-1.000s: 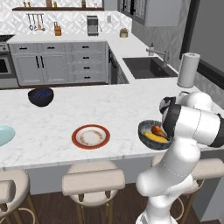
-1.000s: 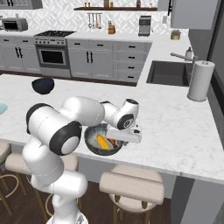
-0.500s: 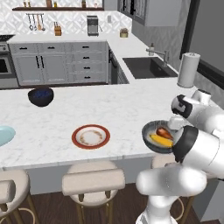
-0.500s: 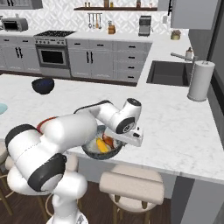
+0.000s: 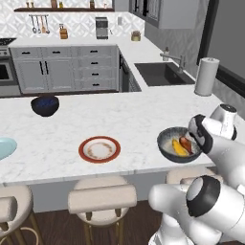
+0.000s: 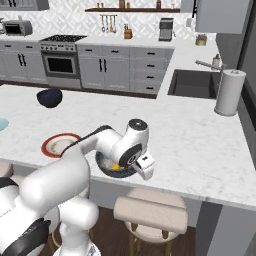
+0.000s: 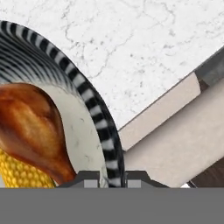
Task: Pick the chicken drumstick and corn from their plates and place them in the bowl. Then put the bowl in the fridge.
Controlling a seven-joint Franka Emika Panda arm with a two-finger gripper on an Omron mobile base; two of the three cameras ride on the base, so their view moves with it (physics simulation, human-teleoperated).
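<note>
Two foods, the chicken drumstick (image 7: 30,131) and the corn (image 7: 19,173), are seen lying together inside the bowl (image 5: 168,148), which sits near the front edge of the counter (image 5: 124,119), toward its right end. The bowl's rim is clasped between the narrowly set fingertips of the gripper (image 7: 113,178), though the bowl is half hidden by the arm in the right base view. One red-rimmed plate (image 5: 99,149) is left bare near the front edge, and the pale blue plate (image 5: 5,147) is cut off at the left.

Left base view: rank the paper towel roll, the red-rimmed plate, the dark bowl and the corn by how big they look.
1. Red-rimmed plate
2. Paper towel roll, farther back, so unsure against the plate
3. Dark bowl
4. Corn
</note>
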